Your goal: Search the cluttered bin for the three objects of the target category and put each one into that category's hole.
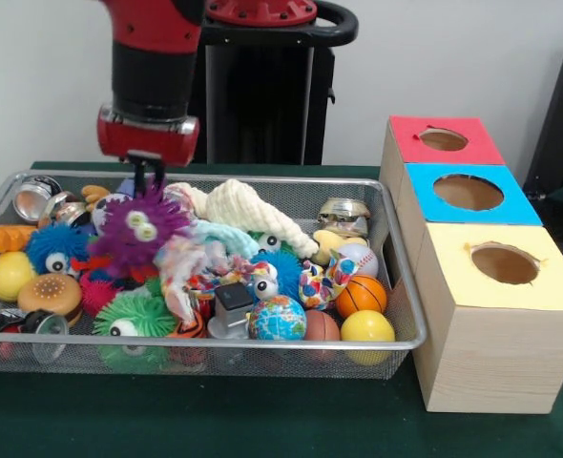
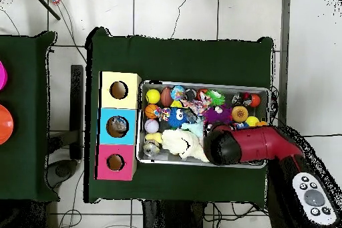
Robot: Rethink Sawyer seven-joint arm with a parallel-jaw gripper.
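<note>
- Bin (image 1: 404,286): wire mesh, sits on green table (image 1: 262,420), long side facing front camera, packed nearly rim to rim.
- Three boxes in a row just beside bin's end: red box (image 1: 444,140) farthest, blue box (image 1: 468,193) mid, yellow box (image 1: 503,264) nearest in front view; one round hole on top of each.
- Narrow gap between bin rim and box walls.
- Gripper (image 1: 147,177) down over bin end opposite the boxes, tips at purple fuzzy toy (image 1: 140,229); fingers visible below wrist, but can't tell if apart or closed.
- Overhead: arm (image 2: 250,144) crosses bin's rim on robot side, covers that corner.
- Front rim, box end: yellow ball (image 1: 366,327), brown ball (image 1: 322,325), globe ball (image 1: 277,319), basketball (image 1: 361,295) just behind.
- Opposite end: yellow ball at rim (image 1: 9,275), burger toy (image 1: 51,295), blue fuzzy toy (image 1: 54,248), green fuzzy toy (image 1: 134,315).
- Far corner by gripper: metal cans (image 1: 38,198) against mesh wall.
- Centre: cream knit cloth (image 1: 248,212) piled high, above rim level.
- Open room: bare table strip in front of bin and behind it; little free space inside bin.
</note>
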